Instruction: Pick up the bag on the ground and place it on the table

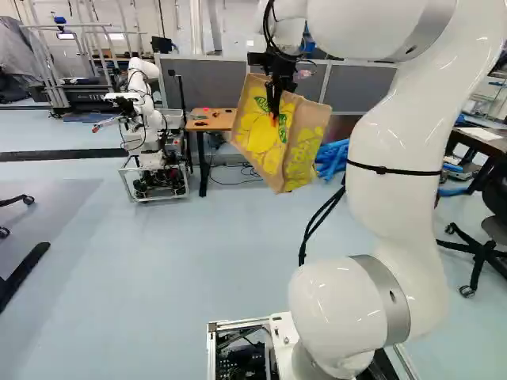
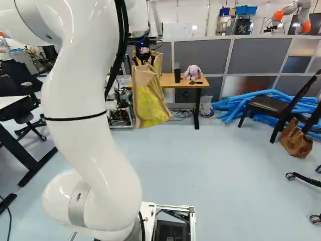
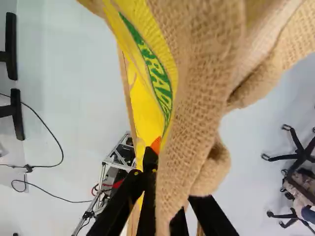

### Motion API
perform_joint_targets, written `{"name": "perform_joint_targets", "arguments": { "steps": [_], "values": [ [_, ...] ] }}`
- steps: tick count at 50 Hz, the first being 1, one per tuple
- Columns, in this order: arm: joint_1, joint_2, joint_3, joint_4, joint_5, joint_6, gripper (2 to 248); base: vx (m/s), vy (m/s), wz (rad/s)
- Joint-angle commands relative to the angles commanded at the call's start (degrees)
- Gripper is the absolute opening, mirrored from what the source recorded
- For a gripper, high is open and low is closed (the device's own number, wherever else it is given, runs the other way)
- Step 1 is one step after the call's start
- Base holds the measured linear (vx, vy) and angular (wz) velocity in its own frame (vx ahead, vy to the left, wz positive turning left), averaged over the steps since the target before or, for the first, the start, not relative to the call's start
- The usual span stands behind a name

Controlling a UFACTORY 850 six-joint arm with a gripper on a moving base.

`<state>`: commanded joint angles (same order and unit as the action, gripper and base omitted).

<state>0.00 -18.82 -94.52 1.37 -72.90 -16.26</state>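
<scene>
Left base view, partition: grey panels across the back, behind the table.
Blue tubes: a heap on the floor at the right of the right base view, around the black chair.
White arm: rises from the base joint, its upper part reaching ahead.
Another robot: white, on a wheeled frame, beside the table.
Table: wooden top, dark legs, ahead of the arm.
Bag: tan burlap with yellow print and some green, hanging tilted in the air from the gripper, nearer than the table; floor shows around it in the wrist view.
Gripper: closed on the bag, its cloth pinched between the two fingers; an orange pad shows against it.
Brown bag: on the floor near the chair.
Plush toy: pale purple, on the tabletop.
Black cylinder: upright on the tabletop, beside the toy.
</scene>
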Motion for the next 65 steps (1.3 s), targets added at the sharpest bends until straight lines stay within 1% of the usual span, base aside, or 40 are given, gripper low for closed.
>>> {"name": "perform_joint_targets", "arguments": {
  "steps": [15,65],
  "values": [
    [0.00,-1.12,-1.45,0.00,-1.63,0.00,21,0.000,0.000,0.000],
    [0.00,-1.12,-1.45,0.00,-1.63,0.00,21,0.008,0.000,0.000]
  ]
}}
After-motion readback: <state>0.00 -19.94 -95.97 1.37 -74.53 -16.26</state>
